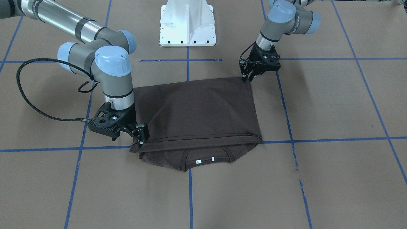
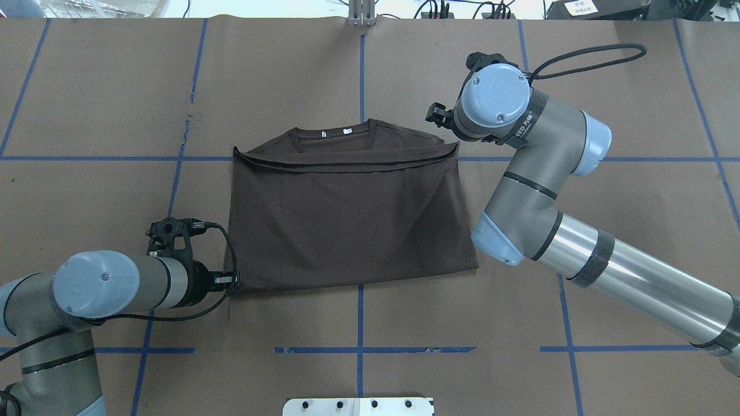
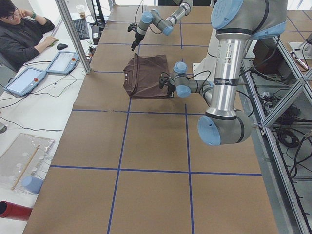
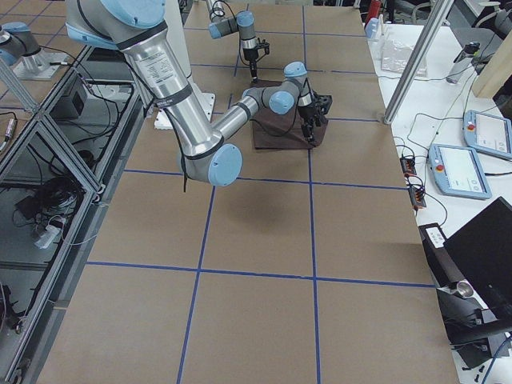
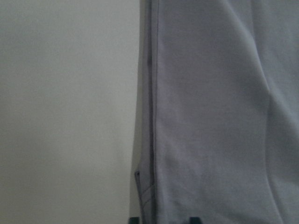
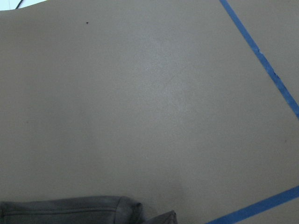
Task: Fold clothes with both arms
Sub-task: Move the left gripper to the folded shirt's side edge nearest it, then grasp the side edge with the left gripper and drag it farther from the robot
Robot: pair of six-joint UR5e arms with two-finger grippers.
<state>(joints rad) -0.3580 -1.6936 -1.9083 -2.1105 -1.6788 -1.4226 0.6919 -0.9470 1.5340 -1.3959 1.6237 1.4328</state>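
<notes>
The dark brown T-shirt [image 1: 203, 108] lies flat on the brown paper, its hem folded up towards the collar [image 1: 203, 159], whose white tags show. It also shows in the overhead view [image 2: 347, 219]. My left gripper [image 1: 247, 77] is at the shirt's folded corner nearest the base and is closing, and it shows in the overhead view [image 2: 230, 281]. In the left wrist view the shirt's edge [image 5: 152, 116] runs between the fingertips. My right gripper [image 1: 127, 141] looks open at the hem corner [image 1: 133, 149] on the far side. It hovers above the cloth. In the overhead view its fingers show beside the wrist.
The white base [image 1: 187, 25] stands at the table's robot side, also seen in the overhead view [image 2: 358, 406]. Blue tape lines [image 1: 334, 140] cross the paper. An operator [image 3: 19, 34] sits beyond the far table edge with two tablets [image 3: 63, 61].
</notes>
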